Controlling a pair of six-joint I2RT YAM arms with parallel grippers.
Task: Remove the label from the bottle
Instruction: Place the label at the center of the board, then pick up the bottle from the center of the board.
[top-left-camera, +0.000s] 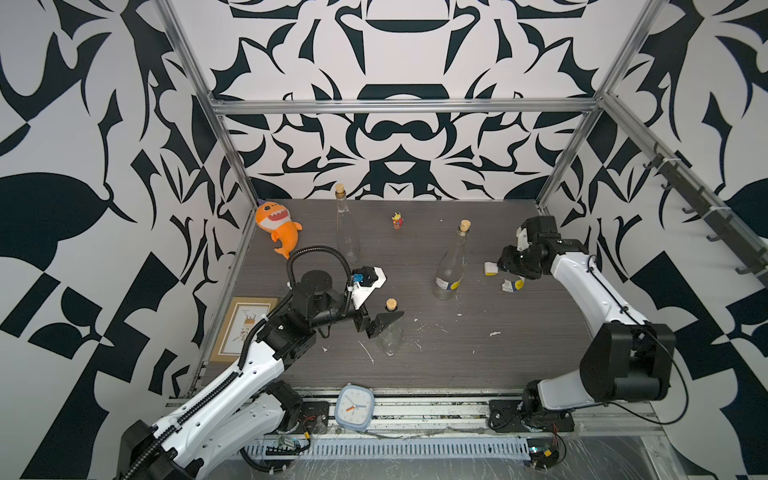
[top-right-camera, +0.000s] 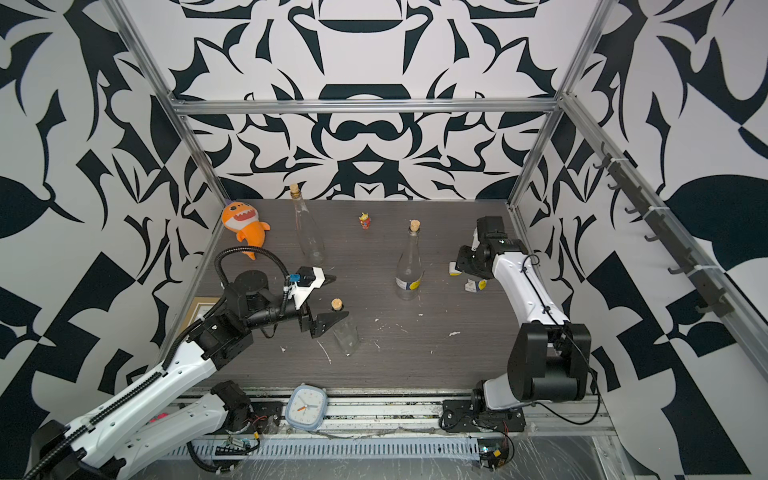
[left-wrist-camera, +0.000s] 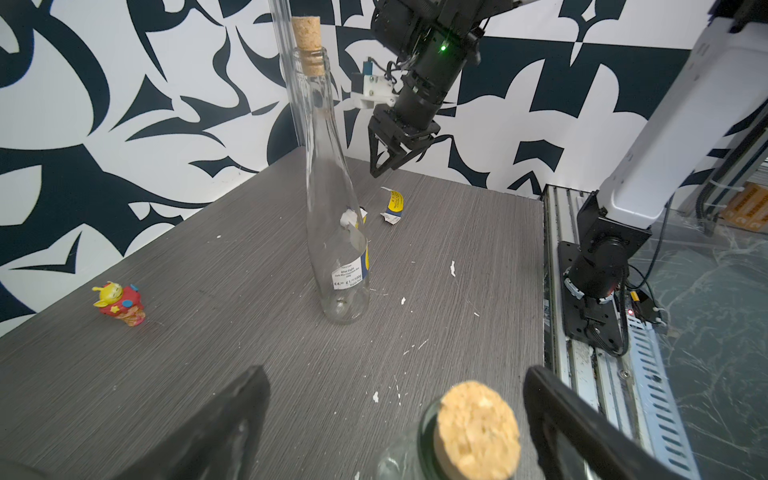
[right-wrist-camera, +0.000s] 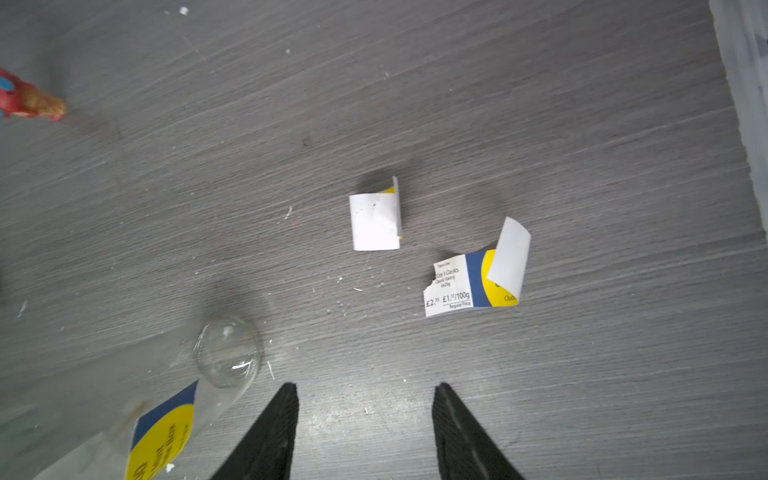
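Note:
A clear corked bottle (top-left-camera: 451, 262) (top-right-camera: 409, 266) (left-wrist-camera: 332, 208) stands right of the table's centre. A blue, yellow and white label (top-left-camera: 448, 284) (left-wrist-camera: 347, 276) (right-wrist-camera: 162, 436) still clings low on it. Two torn label pieces (right-wrist-camera: 376, 220) (right-wrist-camera: 473, 282) lie curled on the table to its right (top-left-camera: 491, 268) (top-left-camera: 513, 285). My right gripper (right-wrist-camera: 366, 388) (left-wrist-camera: 380, 168) hangs over them, open, with only bare table between its fingers. My left gripper (left-wrist-camera: 392, 374) (top-left-camera: 388, 318) is wide open around the cork (left-wrist-camera: 478, 428) (top-left-camera: 390, 304) of a nearer bare bottle (top-left-camera: 390, 336), with a gap on each side.
A third tall corked bottle (top-left-camera: 347, 232) stands at the back, with an orange shark plush (top-left-camera: 276, 226) at the back left. A small red and yellow figurine (top-left-camera: 397, 220) (left-wrist-camera: 120, 303) is at the back centre. A framed picture (top-left-camera: 243, 328) lies left and a clock (top-left-camera: 354, 406) at the front edge. White paper scraps dot the table.

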